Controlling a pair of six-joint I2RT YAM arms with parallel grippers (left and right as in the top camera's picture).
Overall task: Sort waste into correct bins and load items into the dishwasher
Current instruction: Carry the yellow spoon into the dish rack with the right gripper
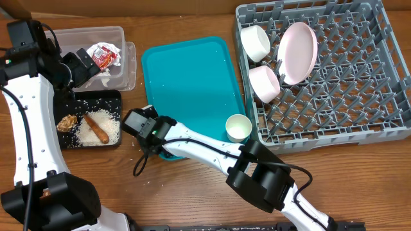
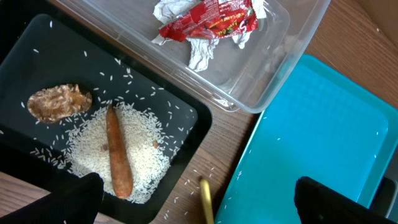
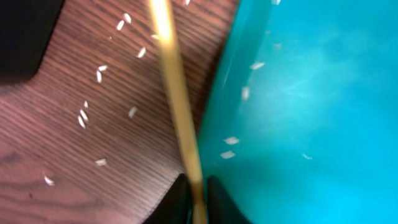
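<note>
We find the left claw (image 1: 80,64) above the bins with its fingers spread wide and nothing between them.

The black tray (image 2: 37,62) holds the brown food lump (image 2: 59,102), the sausage (image 2: 118,155) and a heap of rice (image 2: 146,149). Just beside it, the clear tub (image 2: 280,74) holds the crumpled paper with its red wrapper (image 2: 208,22). We judge the waste sorting essentially done. Stray grains (image 3: 99,74) lie on the counter (image 1: 180,25) between the black tray and the teal tray (image 1: 192,77), with a few on the teal tray itself.

The right claw (image 3: 198,199) is low at that tray's left edge, pinched together on the handle of the yellow spoon (image 3: 177,93). The spoon runs along the tray's edge. We cannot tell whether it is off the counter.

The small cup (image 1: 239,128) stands upright at the tray corner next to the rack, not yet loaded.

The grey rack (image 1: 347,96) carries two bowls (image 1: 255,42) (image 1: 264,83) and the plate (image 1: 297,52), set on edge among the pegs.

In our judgement, the spoon and the cup remain to be loaded.
</note>
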